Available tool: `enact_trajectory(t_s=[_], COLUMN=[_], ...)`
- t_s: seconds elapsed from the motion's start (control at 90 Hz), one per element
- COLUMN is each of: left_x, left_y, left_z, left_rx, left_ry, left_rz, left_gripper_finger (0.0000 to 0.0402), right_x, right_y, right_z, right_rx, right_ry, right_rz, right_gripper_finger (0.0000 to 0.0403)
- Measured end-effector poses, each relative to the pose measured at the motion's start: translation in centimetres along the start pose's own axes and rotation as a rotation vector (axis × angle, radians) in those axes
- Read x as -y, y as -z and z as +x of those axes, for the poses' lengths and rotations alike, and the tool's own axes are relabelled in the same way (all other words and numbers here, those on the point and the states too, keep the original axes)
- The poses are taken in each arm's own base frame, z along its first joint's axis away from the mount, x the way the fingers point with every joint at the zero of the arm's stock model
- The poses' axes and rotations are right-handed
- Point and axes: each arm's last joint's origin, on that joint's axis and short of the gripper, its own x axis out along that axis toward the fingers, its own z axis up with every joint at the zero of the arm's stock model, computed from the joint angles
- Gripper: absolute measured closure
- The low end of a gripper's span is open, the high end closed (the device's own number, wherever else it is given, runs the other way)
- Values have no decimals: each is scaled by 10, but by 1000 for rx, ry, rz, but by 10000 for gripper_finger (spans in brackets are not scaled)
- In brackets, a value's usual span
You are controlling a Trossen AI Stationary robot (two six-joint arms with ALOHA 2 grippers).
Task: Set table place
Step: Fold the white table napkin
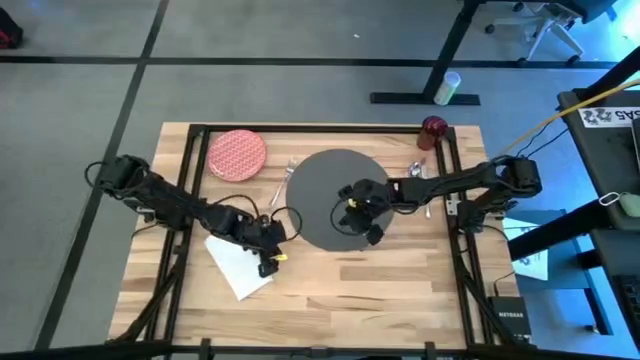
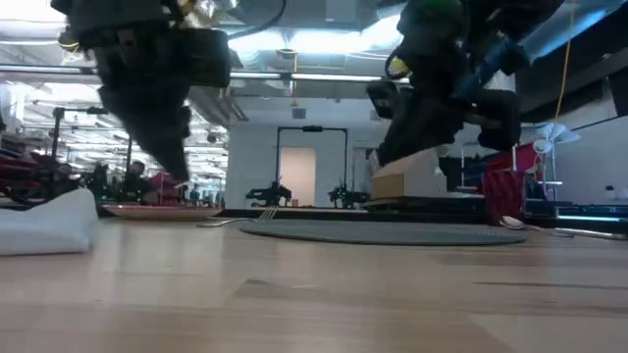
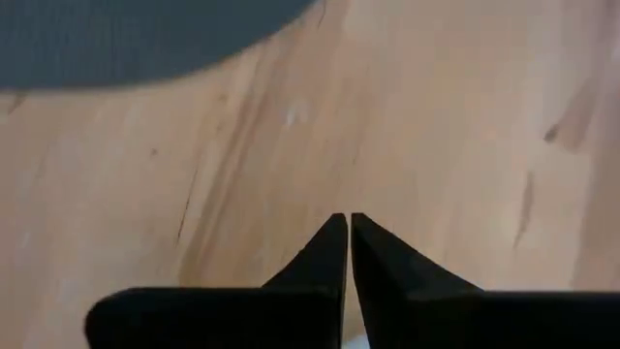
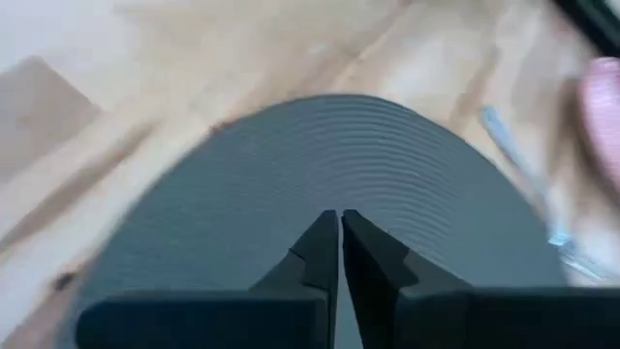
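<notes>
My table (image 1: pixel 330 290) is pale butcher-block wood, smooth with a soft sheen and visible grain. The mat (image 4: pixel 320 184) under my right pincer is matt dark grey with fine ribbed rings. The cutlery (image 1: pixel 424 178) at its 3 o'clock looks like shiny metal.

Almost nothing legible. On a dark box (image 1: pixel 511 320) at the table's lower right corner in the high view, white lettering that looks like "NETGEAR" (small, so not certain). On a white sheet (image 1: pixel 607 116) on the black desk at the right edge, dark block characters seen upside down, not decipherable. Nothing readable in the low view or in either wrist view.
</notes>
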Motion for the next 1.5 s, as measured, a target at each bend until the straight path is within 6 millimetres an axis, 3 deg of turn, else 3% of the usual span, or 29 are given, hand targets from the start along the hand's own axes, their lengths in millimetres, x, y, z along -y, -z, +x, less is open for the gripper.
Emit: enact_trajectory(t_s=[0.233,0.4,0.767,1.0,1.244,1.5], left_x=[8,10,9,11,5,-8], left_y=[28,44,59,71,81,92], left_z=[-5,-10,-15,-20,-27,-25], left_rx=[-101,-130,-219,-266,-291,-336], left_ry=[-118,-210,-298,-354,-495,-584], left_rz=[-167,-293,-445,-547,-604,-602], left_gripper_finger=[401,401,402,401,401,401], right_x=[-7,-12,-15,-18,-15,-15], right_y=[-19,-18,-12,-6,-8,-7], right_z=[-20,-30,-33,-48,-67,-70], right_rx=[-31,-117,-195,-293,-293,-300], right_ry=[135,166,162,183,256,262], right_rz=[-68,-63,-34,-26,-20,-21], right_gripper_finger=[402,403,403,403,403,403])
